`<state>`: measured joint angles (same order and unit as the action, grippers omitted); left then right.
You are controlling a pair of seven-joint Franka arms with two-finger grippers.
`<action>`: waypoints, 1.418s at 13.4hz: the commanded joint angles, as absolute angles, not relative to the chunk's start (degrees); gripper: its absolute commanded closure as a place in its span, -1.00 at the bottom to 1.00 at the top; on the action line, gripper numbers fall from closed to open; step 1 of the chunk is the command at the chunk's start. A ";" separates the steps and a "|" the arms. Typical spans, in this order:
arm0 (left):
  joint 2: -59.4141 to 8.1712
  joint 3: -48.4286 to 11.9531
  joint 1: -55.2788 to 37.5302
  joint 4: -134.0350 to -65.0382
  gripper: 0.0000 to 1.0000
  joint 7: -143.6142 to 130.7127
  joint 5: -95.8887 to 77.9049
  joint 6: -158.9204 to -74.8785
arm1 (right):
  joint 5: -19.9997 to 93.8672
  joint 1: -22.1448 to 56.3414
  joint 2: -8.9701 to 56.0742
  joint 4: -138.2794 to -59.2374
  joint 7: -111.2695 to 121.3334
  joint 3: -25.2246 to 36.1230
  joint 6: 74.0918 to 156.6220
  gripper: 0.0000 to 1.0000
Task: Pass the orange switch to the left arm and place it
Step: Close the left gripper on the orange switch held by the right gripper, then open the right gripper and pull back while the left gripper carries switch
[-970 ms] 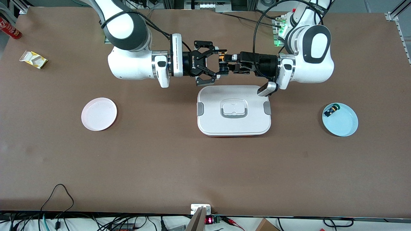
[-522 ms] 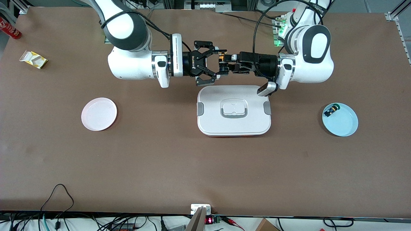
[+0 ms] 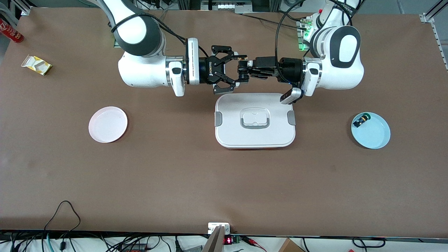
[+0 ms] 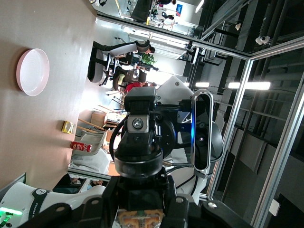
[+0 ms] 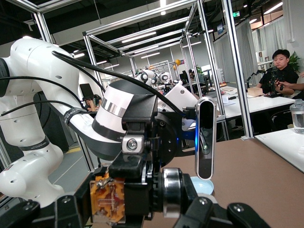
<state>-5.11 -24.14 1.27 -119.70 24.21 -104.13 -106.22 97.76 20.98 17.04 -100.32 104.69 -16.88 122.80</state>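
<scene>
Switch (image 5: 108, 198), orange-faced with a copper end, sits pinched in the left gripper (image 3: 243, 69), in the air just past the box (image 3: 255, 120) edge nearest the arm bases. We see the right gripper (image 3: 235, 69) spread wide around it, fingers at 12 and 6 o'clock of the part. In the front view the switch itself is hidden among the black fingers.

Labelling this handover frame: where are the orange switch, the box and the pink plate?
orange switch (image 5: 108, 198): right wrist view, its copper-coloured end.
box (image 3: 255, 138): front view, bare lid near its front edge.
pink plate (image 3: 107, 124): front view, its centre.
</scene>
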 commanded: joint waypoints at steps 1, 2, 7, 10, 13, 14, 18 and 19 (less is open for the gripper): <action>-3.78 -24.87 1.93 -120.76 0.57 24.26 -105.56 -106.17 | 98.97 21.36 16.87 -100.02 106.61 -16.79 123.13 0.99; -3.78 -24.87 1.93 -120.67 0.58 24.26 -105.56 -106.08 | 98.96 21.27 16.87 -99.93 107.39 -16.79 123.05 0.99; -3.87 -24.70 2.29 -120.41 0.66 22.94 -105.47 -103.36 | 99.32 21.18 16.35 -99.93 106.35 -16.79 122.52 -1.00; -3.96 -24.61 2.37 -120.32 0.66 22.94 -105.38 -103.27 | 99.06 21.01 16.17 -99.93 105.82 -16.79 122.43 -1.00; -4.13 -24.17 2.98 -119.71 0.66 23.03 -104.33 -103.18 | 98.79 20.57 15.74 -100.19 106.00 -16.79 122.43 -1.00; -4.30 -24.17 3.60 -119.45 0.66 23.03 -103.20 -103.18 | 98.70 20.04 15.30 -100.54 106.08 -16.79 122.26 -1.00; -5.53 -24.08 4.92 -116.37 0.63 22.94 -92.06 -103.27 | 94.51 15.31 14.85 -101.78 106.00 -16.61 116.55 -1.00; -6.15 -24.08 5.53 -115.06 0.63 23.11 -88.28 -103.18 | 90.83 13.47 14.59 -101.78 105.47 -16.52 115.50 -1.00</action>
<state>-5.08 -23.94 4.37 -117.87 23.54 -94.20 -104.09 95.00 17.10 16.46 -100.09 105.20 -16.36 118.37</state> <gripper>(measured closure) 0.590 0.000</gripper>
